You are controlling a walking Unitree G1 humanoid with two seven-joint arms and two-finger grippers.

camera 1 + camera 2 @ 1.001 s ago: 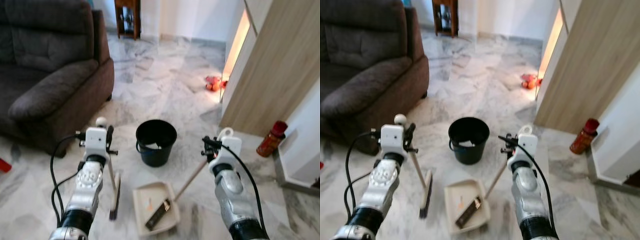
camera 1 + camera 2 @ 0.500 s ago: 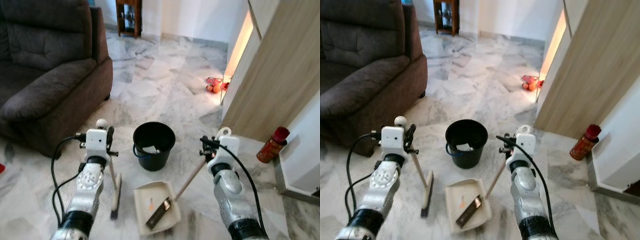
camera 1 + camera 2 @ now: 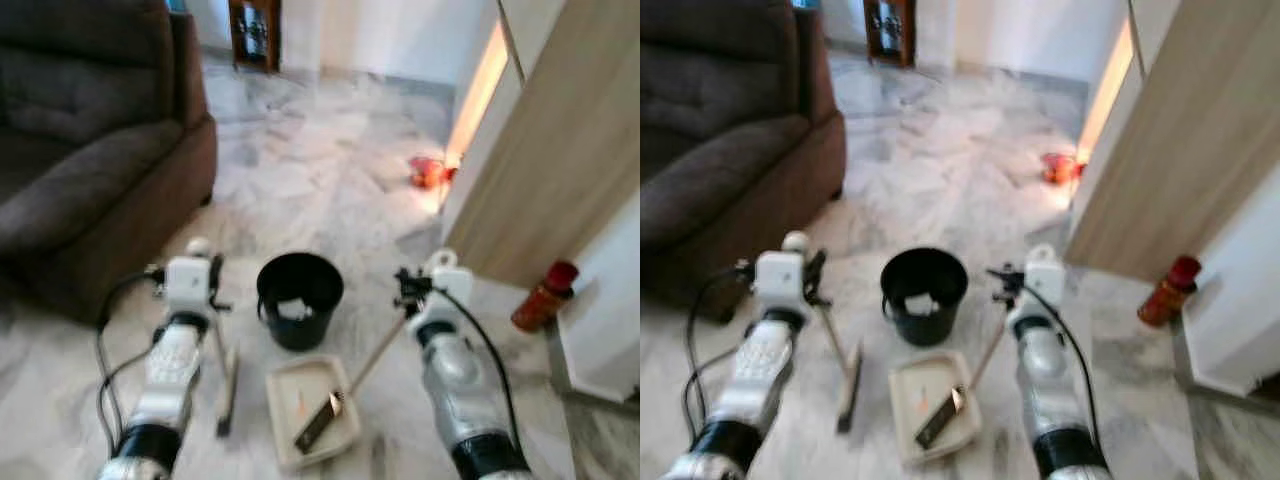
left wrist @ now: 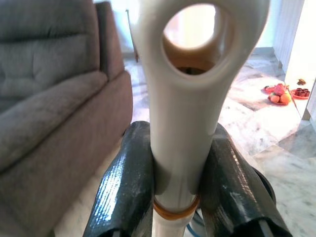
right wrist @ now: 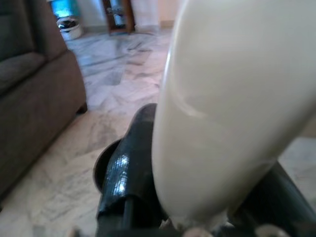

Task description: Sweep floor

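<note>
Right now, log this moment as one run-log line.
left gripper: shut on broom handle | right gripper: shut on dustpan handle | dustpan: beside bucket

No readable text or labels, perhaps owing to blur

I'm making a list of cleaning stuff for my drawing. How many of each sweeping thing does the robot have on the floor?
Brooms: 1, the broom, its handle between the left gripper fingers
Dustpans: 1, the dustpan, its handle in the right gripper
Buckets: 1, the black bucket
Total: 3
</note>
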